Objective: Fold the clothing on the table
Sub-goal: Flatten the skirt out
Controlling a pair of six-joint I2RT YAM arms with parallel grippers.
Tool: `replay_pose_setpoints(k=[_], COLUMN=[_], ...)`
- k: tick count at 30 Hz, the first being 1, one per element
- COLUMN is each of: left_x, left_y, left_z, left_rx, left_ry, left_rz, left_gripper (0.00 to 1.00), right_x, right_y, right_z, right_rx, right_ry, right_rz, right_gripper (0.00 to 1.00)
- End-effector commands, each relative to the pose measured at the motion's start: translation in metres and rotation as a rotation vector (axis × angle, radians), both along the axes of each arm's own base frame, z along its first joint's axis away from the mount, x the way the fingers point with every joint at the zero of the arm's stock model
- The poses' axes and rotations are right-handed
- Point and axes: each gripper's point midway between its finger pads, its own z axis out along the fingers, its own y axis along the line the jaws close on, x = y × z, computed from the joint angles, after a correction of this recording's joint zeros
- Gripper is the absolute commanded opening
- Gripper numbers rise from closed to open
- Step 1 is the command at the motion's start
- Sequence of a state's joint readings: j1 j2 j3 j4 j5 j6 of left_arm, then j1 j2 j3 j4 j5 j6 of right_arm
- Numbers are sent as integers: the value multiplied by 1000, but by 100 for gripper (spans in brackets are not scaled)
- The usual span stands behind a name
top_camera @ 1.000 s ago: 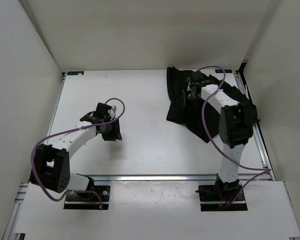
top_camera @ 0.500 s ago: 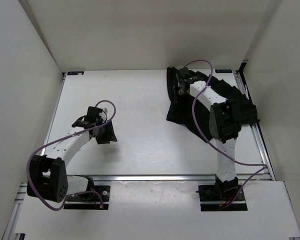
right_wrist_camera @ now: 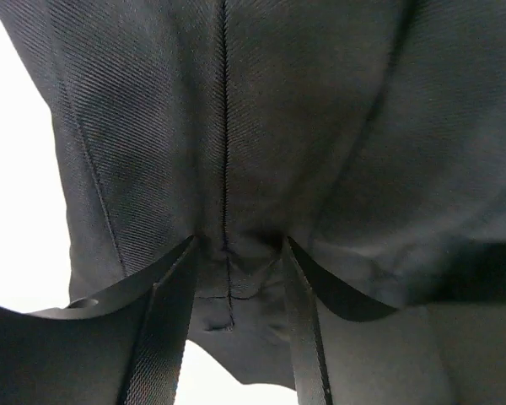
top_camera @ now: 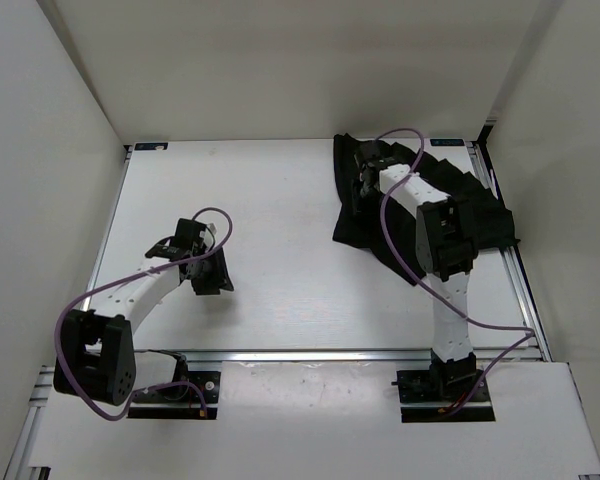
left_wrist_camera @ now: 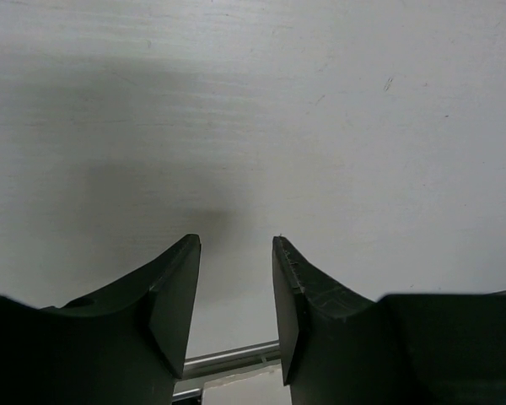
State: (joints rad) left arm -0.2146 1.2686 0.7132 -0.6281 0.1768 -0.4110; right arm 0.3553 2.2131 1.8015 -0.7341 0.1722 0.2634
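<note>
The clothing (top_camera: pixel 354 226), a black pleated garment, lies spread at the far right of the white table (top_camera: pixel 280 190). My right gripper (top_camera: pixel 364 184) is down on its left part. In the right wrist view the jaws of this gripper (right_wrist_camera: pixel 240 241) stand apart, open, and a seamed, slightly bunched fold of the clothing (right_wrist_camera: pixel 278 110) lies between the fingertips (right_wrist_camera: pixel 184 263). My left gripper (top_camera: pixel 208 274) hovers over bare table at the left, far from the garment. This gripper (left_wrist_camera: pixel 236 241) is open with nothing between its fingers.
White walls enclose the table on three sides. An aluminium rail (top_camera: pixel 330 353) runs along the front edge and shows between the left fingers (left_wrist_camera: pixel 228 359). A side rail (top_camera: pixel 520 290) runs close beside the garment on the right. Purple cables loop over both arms.
The right gripper lowered onto the left part of the garment, and its jaws widened a little. The left gripper drew back slightly toward the near edge.
</note>
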Motion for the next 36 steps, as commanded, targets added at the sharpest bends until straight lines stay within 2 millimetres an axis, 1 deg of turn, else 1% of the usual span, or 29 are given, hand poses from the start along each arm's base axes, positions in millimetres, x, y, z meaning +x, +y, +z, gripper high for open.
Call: replay_pose_setpoints(k=[1,2,3,5,6,7,8,9,10,11,12,14,16,17,18,19,21,22,23,24,25,26,28,29,30,31,32,35,36], left_x=[1,-1,-2,0,0,-1,0,-3,-3,-2,-1,-4,-7,-8,-11,-11,-10,-11,-11,-11,-9,-7,-6,-7,-2,-1,-1,0,1], left_y=[-1,0,0,-1,-1,-2,-2,-1,-2,-1,-1,1,-1,-2,-2,-4,-3,-5,-4,-4,-5,-6,-5,-4,-4,-4,-1,2,1], left_z=[9,8,6,8,8,9,9,8,7,8,8,5,4,3,1,0,0,-1,-1,-4,-1,1,5,6,10,12,12,18,19], left_rx=[-28,-23,-25,-34,-39,-42,-41,-37,-40,-40,-43,-45,-47,-49,-52,-60,-60,-57,-54,-52,-63,-64,-64,-62,-62,-63,-52,-55,-57], left_ry=[-34,-29,-25,-31,-33,-36,-37,-26,-29,-34,-39,-29,-27,-26,-17,-17,-17,-12,-12,-10,-17,-24,-27,-24,-45,-45,-48,-55,-60], left_rz=[6,6,10,11,13,9,14,12,13,13,18,26,20,13,21,10,13,8,7,9,11,3,9,11,13,14,20,22,23], left_gripper=[51,50,49,49,48,49,47,47,46,46,47,46,46,45,46,44,46,46,45,46,46,45,46,46,46,46,45,45,44], right_x=[-11,-14,-15,-24,-21,-24,-23,-23,-28,-30,-36,-57,-90,-108,-122,-144,-177,-182,-185,-179,-179,-172,-169,-165,-163,-162,-159,-161,-161], right_y=[11,17,21,35,38,49,60,71,88,94,108,136,162,173,176,188,195,192,188,181,172,161,143,135,128,119,115,109,113], right_z=[-17,-21,-22,-21,-17,-10,7,29,51,67,94,131,169,171,175,187,191,187,179,163,156,149,133,138,130,123,123,93,91], right_rx=[91,133,163,226,254,306,353,392,417,430,447,504,588,641,673,761,881,870,853,783,747,678,614,608,583,573,575,585,611], right_ry=[81,108,125,167,154,154,128,84,44,10,-44,-97,-139,-106,-85,-48,66,96,132,135,140,120,129,104,105,113,102,160,160], right_rz=[7,12,19,48,59,86,112,155,209,248,314,461,606,667,703,779,862,851,821,783,752,705,630,606,555,510,494,438,441], right_gripper=[48,46,38,8,0,1,0,0,0,0,1,0,0,0,0,0,27,44,55,68,69,69,70,69,69,69,69,68,67])
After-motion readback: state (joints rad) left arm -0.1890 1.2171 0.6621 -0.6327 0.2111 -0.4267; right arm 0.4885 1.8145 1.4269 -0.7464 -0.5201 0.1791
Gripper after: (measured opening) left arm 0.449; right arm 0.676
